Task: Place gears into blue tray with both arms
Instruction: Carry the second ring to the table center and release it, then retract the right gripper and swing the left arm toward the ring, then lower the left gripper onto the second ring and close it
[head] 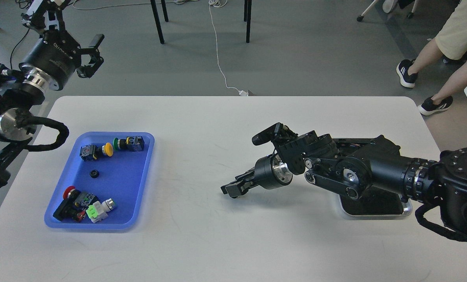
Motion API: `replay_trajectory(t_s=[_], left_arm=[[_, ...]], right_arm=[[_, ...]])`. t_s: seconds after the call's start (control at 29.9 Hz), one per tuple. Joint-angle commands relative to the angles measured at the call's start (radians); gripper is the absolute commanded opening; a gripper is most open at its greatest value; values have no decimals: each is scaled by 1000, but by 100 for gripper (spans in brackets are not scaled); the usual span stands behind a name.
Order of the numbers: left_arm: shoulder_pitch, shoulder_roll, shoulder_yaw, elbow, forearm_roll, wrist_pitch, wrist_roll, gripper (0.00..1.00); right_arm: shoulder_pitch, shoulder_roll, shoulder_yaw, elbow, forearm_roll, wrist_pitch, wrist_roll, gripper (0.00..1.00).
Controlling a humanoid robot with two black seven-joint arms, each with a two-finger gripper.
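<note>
The blue tray (137,197) lies on the left side of the white table. One small black gear (95,173) rests near its middle, among colourful push-button switches. My left gripper (93,56) hangs open above the floor beyond the table's far left corner, well away from the tray. My right gripper (231,190) hovers low over the table's middle, pointing left toward the tray, its fingers closed together. Whether anything sits between those dark fingers cannot be made out.
Several push-button switches (85,203) lie at the tray's near and far ends. A steel tray (407,209) sits under my right arm, mostly hidden. A person's legs (444,58) stand off the table's far right corner. A white cable (217,51) crosses the floor.
</note>
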Motion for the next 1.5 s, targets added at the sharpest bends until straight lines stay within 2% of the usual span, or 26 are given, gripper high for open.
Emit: replay_trajectory(t_s=[0.0,0.17,0.3,0.37,0.5,0.64,0.9,0.97,1.04,1.14,1.2,1.34,1.47], left_arm=[[-9,14,12,-2,0,-2,1,98],[-21,20,24,-24,57,-17,14,98],[-62,20,62,-99,311,-44,64,98],[-70,14,66,-142,458,-45,75,98],[-66,-9,69,-244,702,-40,77,98],[-53,-91,84,-330,981,-18,75,98],[-49,-223,193,-366,1576,-6,67,97],[-43,-239,243,-366,1739,26,66,96],[-32,-243,317,-364,1889,107,66,95],[-29,-245,452,-352,2083,240,66,89],[-27,-246,512,-337,2151,281,64,84],[8,-262,536,-263,2151,287,64,76],[37,-277,529,-179,2151,290,64,60]], right_arm=[[13,-47,87,-1,53,0,-6,93],[12,-181,216,3,179,2,-6,95],[-5,-323,279,22,309,0,-3,95],[-33,-377,302,31,413,0,0,95],[-93,-471,350,68,636,0,0,95],[-165,-555,371,94,824,3,-6,96],[-293,-690,393,102,1206,25,0,97],[-330,-713,394,102,1294,52,2,97],[-366,-727,396,103,1335,85,4,97],[-401,-739,410,102,1345,105,26,97],[-419,-739,426,103,1345,106,46,97],[-438,-739,459,118,1345,106,50,97],[-444,-741,469,129,1345,106,50,97]])
